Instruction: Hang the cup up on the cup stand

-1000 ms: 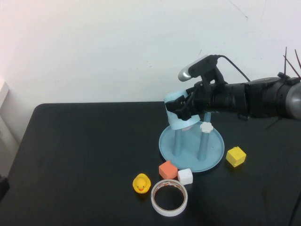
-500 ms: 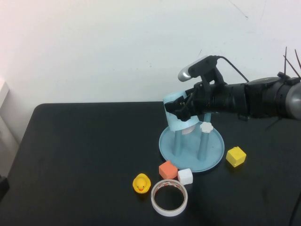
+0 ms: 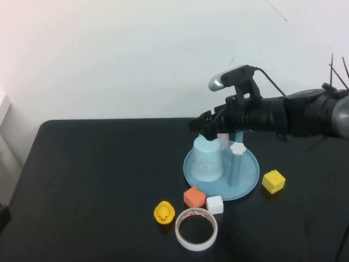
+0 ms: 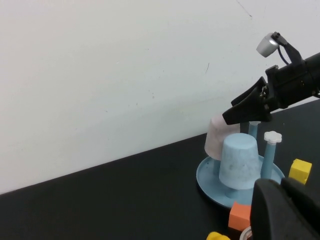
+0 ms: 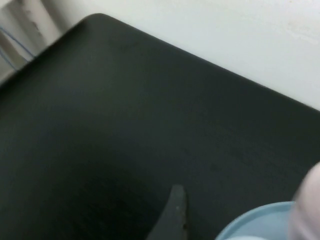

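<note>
While the cup (image 3: 208,159) sits inverted on the stand, right gripper (image 3: 199,124) hovers open above

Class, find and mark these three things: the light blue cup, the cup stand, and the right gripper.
cup (image 3: 207,160): high view, side wall of the upturned cup.
cup stand (image 3: 248,177): high view, bare dish base.
right gripper (image 3: 200,124): high view, between its open fingertips, above the cup.

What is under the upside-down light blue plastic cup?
The light blue cup stands inverted on the round blue cup stand, dish visible around it. Any peg inside is covered. The open right gripper hovers above.
</note>
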Robot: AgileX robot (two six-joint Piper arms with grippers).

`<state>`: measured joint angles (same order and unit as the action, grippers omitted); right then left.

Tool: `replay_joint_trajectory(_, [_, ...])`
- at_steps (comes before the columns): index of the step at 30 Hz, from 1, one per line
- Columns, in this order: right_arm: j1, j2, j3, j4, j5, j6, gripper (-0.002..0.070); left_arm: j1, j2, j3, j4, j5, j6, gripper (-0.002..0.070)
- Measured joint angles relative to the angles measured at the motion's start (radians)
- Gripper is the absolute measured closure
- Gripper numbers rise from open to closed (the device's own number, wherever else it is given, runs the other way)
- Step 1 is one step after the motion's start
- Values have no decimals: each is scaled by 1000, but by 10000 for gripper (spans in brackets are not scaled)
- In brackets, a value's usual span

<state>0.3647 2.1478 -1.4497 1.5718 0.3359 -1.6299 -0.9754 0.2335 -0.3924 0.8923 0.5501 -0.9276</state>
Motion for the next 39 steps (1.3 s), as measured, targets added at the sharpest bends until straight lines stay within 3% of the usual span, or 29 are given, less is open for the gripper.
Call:
replay_joint_trajectory(3, [-19,-2,0,-26,66,49,1,0,0,0,-24,20,0,675])
replay_joint_trajectory(5, [-41,-19,0,-68,129,124,82,0,0,0,-70,62,12,675])
replay_joint_trajectory(10, [-148,-115,0,-201,394,229,526,0,-31,8,-169,177,167,675])
replay_joint_trajectory(13, [-227,-192,0,-234,600,241,633,0,-84,35,-174,182,193,675])
replay_joint_trajectory(18, [-302,-335,0,-276,805,251,663,0,-183,95,-161,189,148,675])
replay_joint_trajectory(25, [-308,-644,0,-357,862,269,664,0,-223,100,-139,189,131,676])
replay_joint_trajectory(32, [-308,-921,27,-422,845,329,664,0,-228,100,-139,189,125,676])
replay_joint_trajectory(39, [-311,-1233,313,-421,682,339,664,0,-228,100,-139,189,124,676])
